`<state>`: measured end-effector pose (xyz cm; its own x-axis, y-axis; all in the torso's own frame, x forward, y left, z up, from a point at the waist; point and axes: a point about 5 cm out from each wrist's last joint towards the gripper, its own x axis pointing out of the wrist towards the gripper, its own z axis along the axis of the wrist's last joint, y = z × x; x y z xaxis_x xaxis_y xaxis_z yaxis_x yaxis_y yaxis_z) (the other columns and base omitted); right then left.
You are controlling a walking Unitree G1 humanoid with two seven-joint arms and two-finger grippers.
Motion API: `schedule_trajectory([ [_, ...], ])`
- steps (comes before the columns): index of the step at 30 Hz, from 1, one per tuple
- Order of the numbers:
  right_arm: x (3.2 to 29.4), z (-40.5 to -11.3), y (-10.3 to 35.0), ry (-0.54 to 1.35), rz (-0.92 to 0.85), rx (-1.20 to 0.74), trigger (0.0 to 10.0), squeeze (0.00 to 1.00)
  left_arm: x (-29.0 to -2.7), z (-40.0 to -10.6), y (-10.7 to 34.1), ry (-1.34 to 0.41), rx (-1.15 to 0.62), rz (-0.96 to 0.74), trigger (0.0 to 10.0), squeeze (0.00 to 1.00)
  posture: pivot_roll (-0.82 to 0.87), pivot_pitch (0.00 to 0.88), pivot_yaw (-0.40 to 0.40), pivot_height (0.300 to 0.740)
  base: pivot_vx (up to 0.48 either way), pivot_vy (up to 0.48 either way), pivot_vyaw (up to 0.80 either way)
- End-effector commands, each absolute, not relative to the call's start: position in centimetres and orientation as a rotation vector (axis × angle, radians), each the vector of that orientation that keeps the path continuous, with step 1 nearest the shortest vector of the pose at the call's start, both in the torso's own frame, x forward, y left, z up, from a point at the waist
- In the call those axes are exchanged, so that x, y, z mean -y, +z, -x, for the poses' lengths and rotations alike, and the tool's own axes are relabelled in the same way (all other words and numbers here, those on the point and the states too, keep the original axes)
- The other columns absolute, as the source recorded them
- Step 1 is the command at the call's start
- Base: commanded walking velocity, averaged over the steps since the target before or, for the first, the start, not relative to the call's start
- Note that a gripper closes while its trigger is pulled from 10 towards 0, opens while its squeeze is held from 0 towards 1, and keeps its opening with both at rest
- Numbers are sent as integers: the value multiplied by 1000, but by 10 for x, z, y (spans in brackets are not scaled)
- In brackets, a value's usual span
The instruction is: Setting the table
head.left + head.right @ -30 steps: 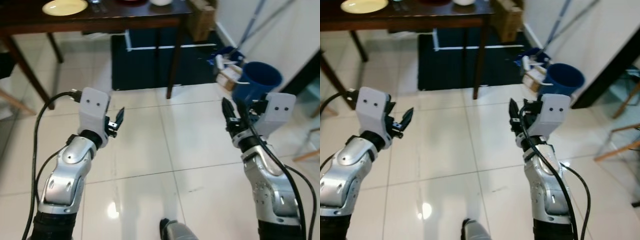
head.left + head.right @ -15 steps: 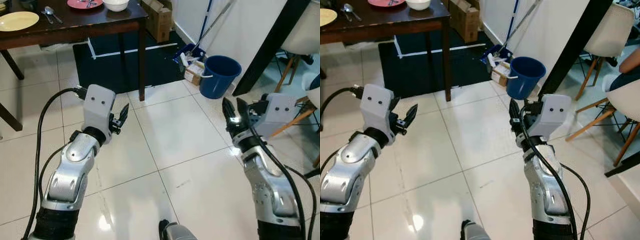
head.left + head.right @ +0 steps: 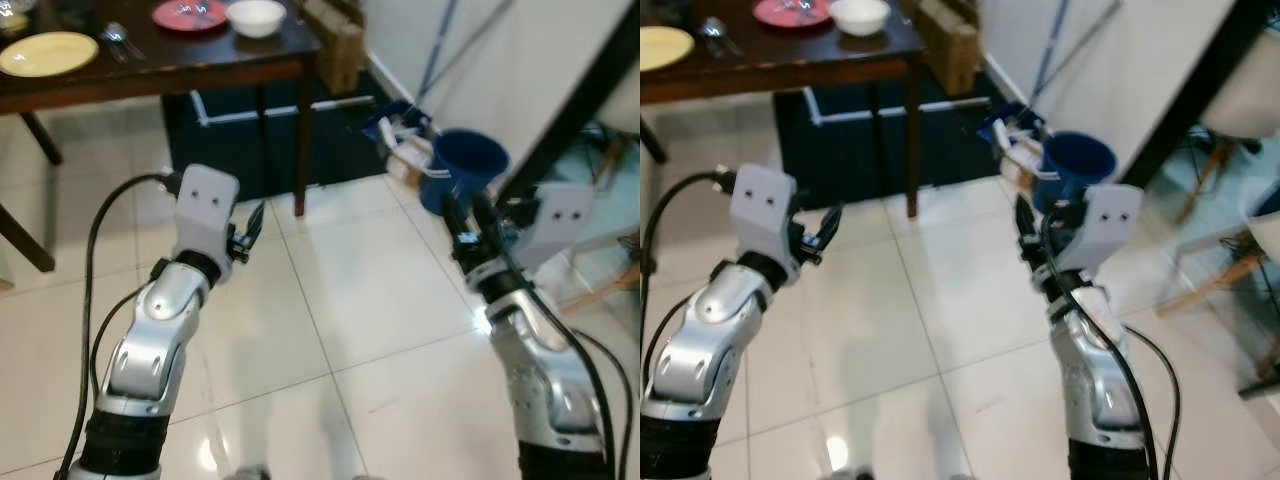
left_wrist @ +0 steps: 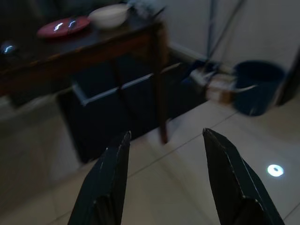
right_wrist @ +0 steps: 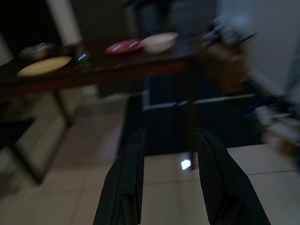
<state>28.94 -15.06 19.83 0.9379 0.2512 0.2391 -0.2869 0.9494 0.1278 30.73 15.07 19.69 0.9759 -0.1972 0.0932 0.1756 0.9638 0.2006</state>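
Note:
A dark wooden table (image 3: 180, 68) stands ahead at the far left. On it are a yellow plate (image 3: 46, 53), cutlery (image 3: 115, 40), a red plate (image 3: 190, 14) and a white bowl (image 3: 256, 16). Both arms are raised over the tiled floor, well short of the table. My left gripper (image 3: 250, 222) is open and holds nothing; its wrist view looks at the red plate (image 4: 63, 26) and bowl (image 4: 108, 16). My right gripper (image 3: 465, 212) is open and holds nothing too; between its fingers (image 5: 126, 178) the wrist view shows the dark mat and tiled floor.
A blue bucket (image 3: 462, 165) with mop handles stands by the wall at the right, with clutter beside it. A cardboard box (image 3: 338, 45) sits at the table's right end. A dark mat (image 3: 250, 125) lies under the table. A chair (image 3: 1230, 270) is at the far right.
The whole picture has shifted as the camera turns: the table and bucket sit further right than half a second ago. Both arms keep the same raised pose, grippers still open.

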Motion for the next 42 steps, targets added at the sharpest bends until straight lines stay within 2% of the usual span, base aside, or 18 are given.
schedule_trajectory([
  [1,159,-286,194,283,-142,196,10000,0,-145,-306,195,-204,113,-193,10000,0,-118,81,31,740,409,0,0],
  [2,159,-284,190,357,-112,167,10000,0,-144,-306,195,-205,114,-190,10000,0,-118,81,31,740,401,0,0],
  [7,163,-280,188,426,-63,147,10000,0,-140,-306,195,-215,117,-179,10000,0,-120,82,31,740,398,0,0],
  [19,179,-279,191,435,-16,163,10000,0,-128,-311,198,-240,138,-172,10000,0,-131,83,34,740,391,0,0],
  [32,169,-283,189,432,-43,178,10000,0,-121,-315,203,-263,163,-188,10000,0,-126,82,38,740,389,0,0],
  [42,170,-283,189,419,-54,181,10000,0,-117,-315,203,-287,171,-189,10000,0,-128,79,41,740,457,0,0],
])
